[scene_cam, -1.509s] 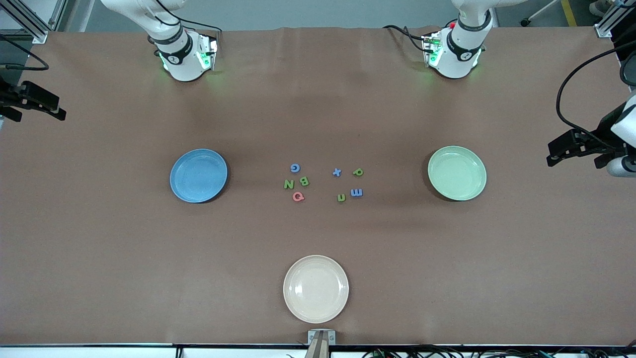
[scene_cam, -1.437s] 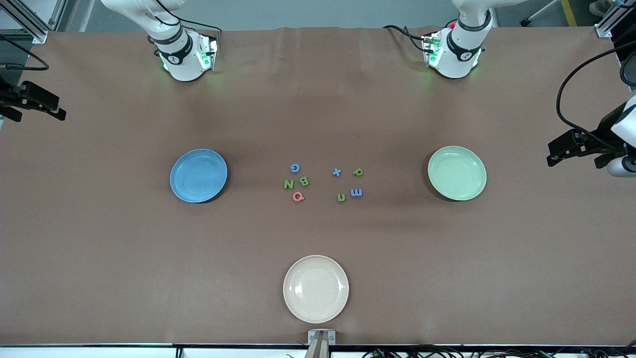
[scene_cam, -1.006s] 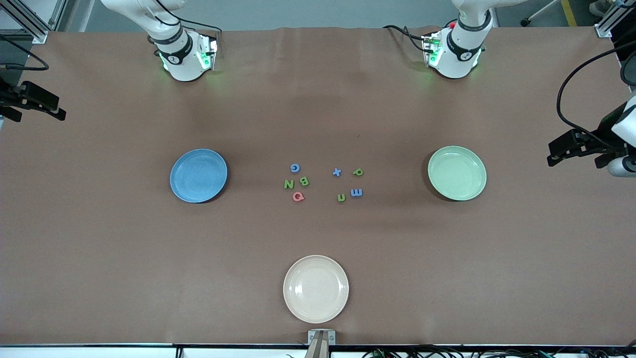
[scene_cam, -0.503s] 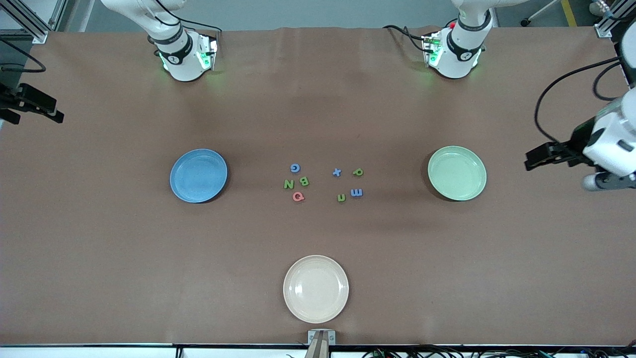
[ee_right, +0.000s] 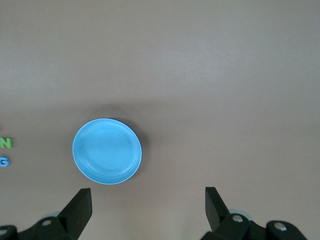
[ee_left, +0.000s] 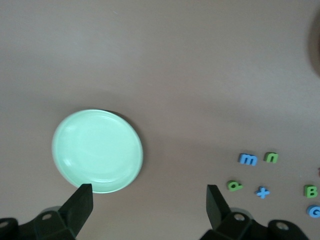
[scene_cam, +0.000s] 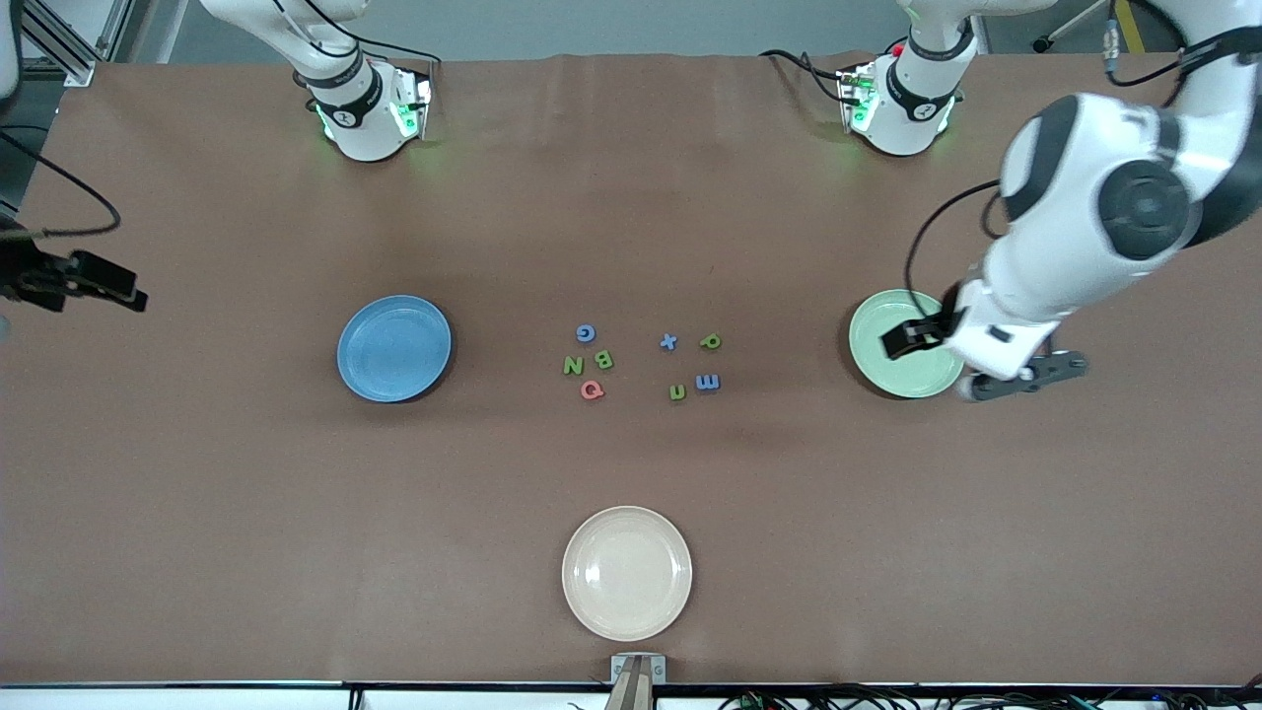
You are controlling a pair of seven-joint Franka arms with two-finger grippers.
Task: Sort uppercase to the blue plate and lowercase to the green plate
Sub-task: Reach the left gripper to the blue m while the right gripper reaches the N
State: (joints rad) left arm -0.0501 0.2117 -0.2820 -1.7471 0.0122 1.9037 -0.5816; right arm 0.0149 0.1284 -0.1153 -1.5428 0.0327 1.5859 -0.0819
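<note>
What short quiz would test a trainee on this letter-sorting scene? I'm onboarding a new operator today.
1. True or false: the blue plate already holds a letter.
2. Which gripper hangs over the green plate? A) left gripper B) right gripper
3. Fill in: the plate nearest the front camera is the ____ plate.

Key
1. False. All eight letters lie on the table between the two plates.
2. A. It is open and holds nothing; the right gripper, also open, hangs at the right arm's end of the table.
3. Cream.
</note>
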